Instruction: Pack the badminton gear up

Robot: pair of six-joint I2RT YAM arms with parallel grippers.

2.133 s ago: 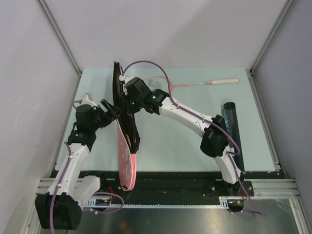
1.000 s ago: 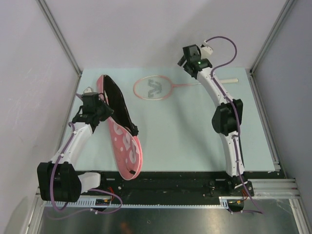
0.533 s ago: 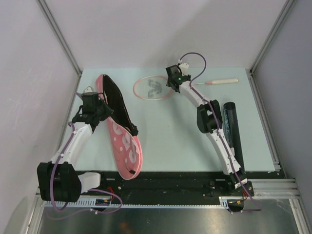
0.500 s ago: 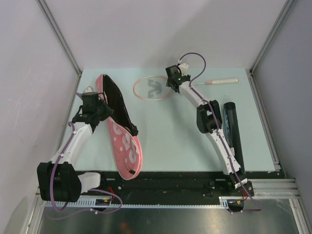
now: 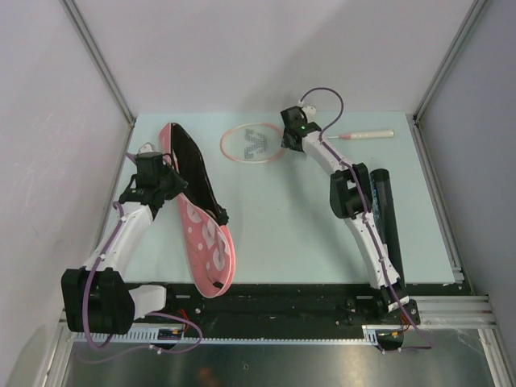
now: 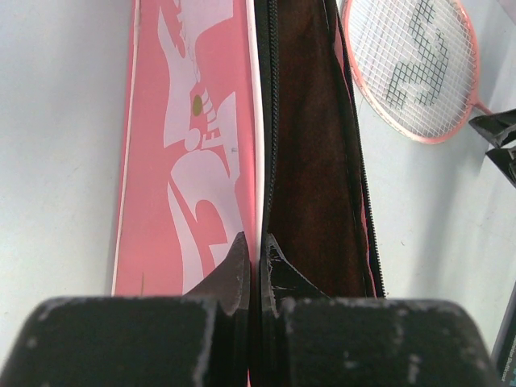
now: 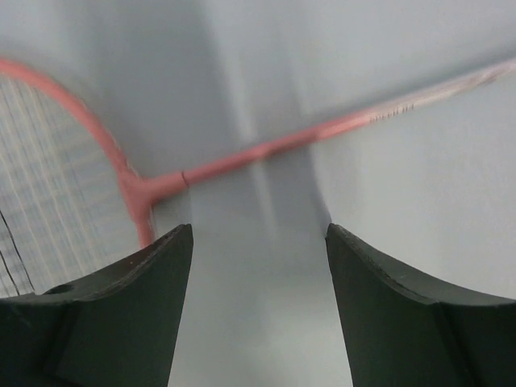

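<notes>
your right gripper (image 7: 256, 242) is spread wide and hangs just above the racket (image 7: 266, 149). the thin pink shaft crosses the gap a little ahead of the fingertips, and the throat, where shaft meets strung head, sits just off the finger on the head side. that wrist view is blurred, so i cannot tell how close the pads are to the table (image 5: 282, 226).

your left gripper (image 6: 258, 246) is pressed together on the zipper edge of the pink bag (image 6: 193, 161), pinching the upper flap so the dark lining gapes open beside it. the racket head lies beyond that gripper's tips, off to the lining side and apart from the bag.

to do the pick well, nudge forward until the shaft runs squarely between the pads, then come straight down and close on the shaft, not the strings. so thin a shaft will likely roll or slip, so squeeze firmly and lift only a little. expect the white handle end, far from your grip, to droop. hold the left pinch as it is, since the mouth needs to gape for the head to slide in.

the dark tube (image 5: 379, 201) lies well behind the right gripper, beside that arm's elbow.
</notes>
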